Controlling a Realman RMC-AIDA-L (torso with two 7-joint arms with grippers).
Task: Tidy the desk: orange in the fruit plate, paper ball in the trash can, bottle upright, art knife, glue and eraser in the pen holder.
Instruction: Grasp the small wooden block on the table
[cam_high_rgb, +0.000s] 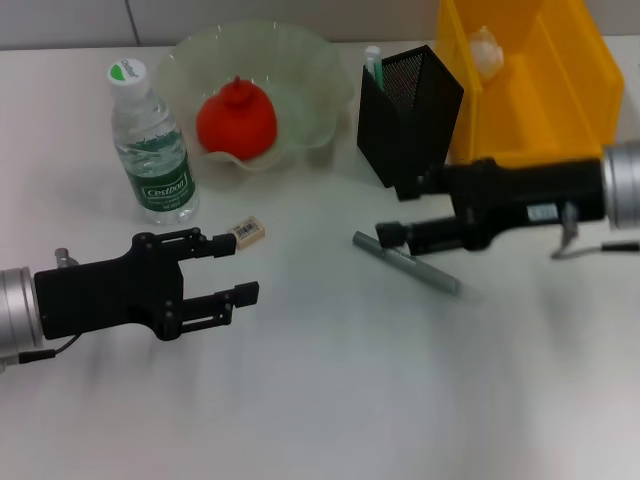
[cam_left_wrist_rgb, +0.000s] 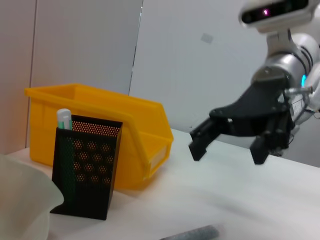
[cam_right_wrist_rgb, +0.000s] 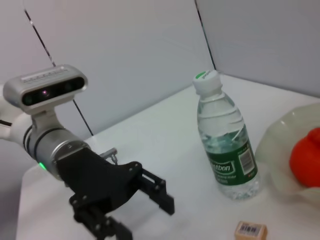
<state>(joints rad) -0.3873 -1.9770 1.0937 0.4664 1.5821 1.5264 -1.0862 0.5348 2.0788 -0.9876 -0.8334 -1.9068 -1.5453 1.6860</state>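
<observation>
The orange (cam_high_rgb: 236, 120) sits in the fruit plate (cam_high_rgb: 310, 70) at the back of the white tabletop (cam_high_rgb: 320, 400). Just left of the plate the bottle (cam_high_rgb: 150, 145) stands upright, cap on. The paper ball (cam_high_rgb: 486, 50) lies inside the yellow trash can (cam_high_rgb: 560, 90) at the back right, and the black mesh pen holder (cam_high_rgb: 408, 115) stands touching the can's left side, a green-and-white stick (cam_high_rgb: 373, 65) poking out of its mouth.

The eraser (cam_high_rgb: 247, 231) lies on the tabletop in front of the bottle, just beyond the upper fingertip of the left gripper (cam_high_rgb: 240, 268). That gripper hovers low over the tabletop at the front left, its jaws spread wide with nothing between them.

The right gripper (cam_high_rgb: 392, 212) reaches in from the right, just in front of the pen holder. From the left wrist camera its jaws stand parted and empty. A long grey knife (cam_high_rgb: 405, 262) lies slantwise on the tabletop right below it.
</observation>
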